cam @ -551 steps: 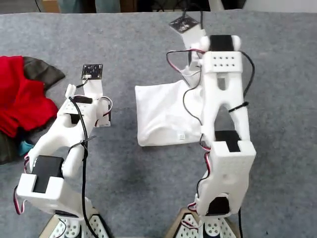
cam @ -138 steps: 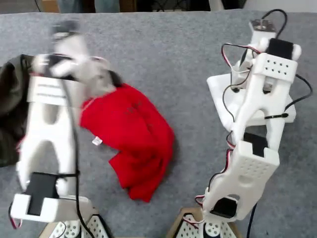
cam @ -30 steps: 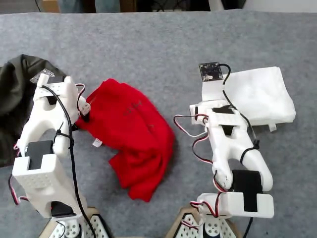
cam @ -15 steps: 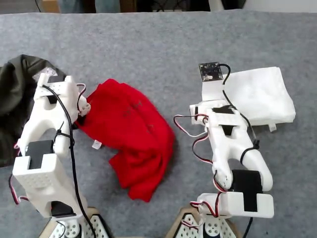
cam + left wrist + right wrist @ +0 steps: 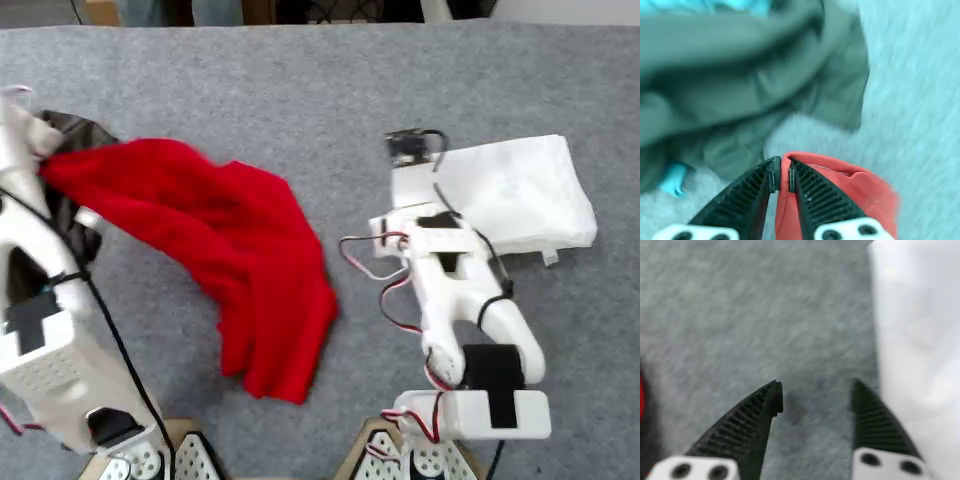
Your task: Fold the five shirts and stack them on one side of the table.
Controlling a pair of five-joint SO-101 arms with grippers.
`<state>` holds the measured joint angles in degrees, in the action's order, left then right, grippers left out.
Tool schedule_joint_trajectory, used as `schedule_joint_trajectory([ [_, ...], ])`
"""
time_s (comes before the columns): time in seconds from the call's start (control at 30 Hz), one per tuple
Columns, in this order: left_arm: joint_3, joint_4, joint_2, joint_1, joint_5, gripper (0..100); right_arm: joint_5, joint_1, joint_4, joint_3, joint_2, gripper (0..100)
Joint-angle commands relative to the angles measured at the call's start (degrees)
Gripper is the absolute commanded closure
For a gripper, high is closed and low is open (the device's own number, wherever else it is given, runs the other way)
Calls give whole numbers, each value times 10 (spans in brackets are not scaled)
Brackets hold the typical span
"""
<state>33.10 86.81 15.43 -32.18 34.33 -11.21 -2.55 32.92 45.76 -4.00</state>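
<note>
Since half a second ago my left arm has swung out to the left edge of the table, carrying one end of the red shirt with it. The shirt was then a heap beside that arm and is now drawn out into a long band. My right arm has come down close to the table.

My left gripper is clamped on a fold at the red shirt's edge, the jaws almost together with the cloth pinched between them. The held end is raised above the dark green shirt, which lies crumpled at the table's left edge. A bit of light blue cloth peeks out beside the green one.

From my grip the red shirt's long axis runs on a slant. Its raised end points to the far left. Its loose end points to the near edge, where it lies bunched between my two bases. It is broad and wrinkled through the middle, not folded.

My right gripper hangs over bare table with the jaws spread apart and nothing between them, just beside the white shirt. That shirt lies folded into a flat rectangle on the right side of the table. Its long axis runs across the table from left to right, a little tilted, and it is well apart from the red one.
</note>
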Motion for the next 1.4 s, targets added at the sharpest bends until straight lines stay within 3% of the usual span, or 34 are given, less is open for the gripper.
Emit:
schedule_joint_trajectory([
  [0.0, 79, 18, -9, -47, -6, 970, -52, -63, 135, -71, -32, 673],
  [0.13, 95, 23, -9, -96, -6, 970, -62, -144, 291, -155, -25, 673],
  [0.33, 91, 23, -4, -160, -6, 970, -63, -233, 410, -259, 3, 673],
  [0.73, -50, 18, -9, -192, -52, 970, -65, -383, 443, -275, 132, 682],
  [0.8, -59, 17, -9, -200, -52, 970, -65, -380, 418, -276, 160, 760],
  [0.9, -58, 17, -10, -211, -52, 970, -64, -357, 381, -288, 199, 985],
  [1.0, -58, 16, -10, -209, -76, 970, -61, -312, 391, -316, 223, 939],
  [1.1, -64, 17, -9, -205, -105, 970, -61, -265, 438, -372, 225, 987],
  [1.37, -58, 19, -10, -191, -160, 970, -65, -178, 588, -571, 189, 984],
])
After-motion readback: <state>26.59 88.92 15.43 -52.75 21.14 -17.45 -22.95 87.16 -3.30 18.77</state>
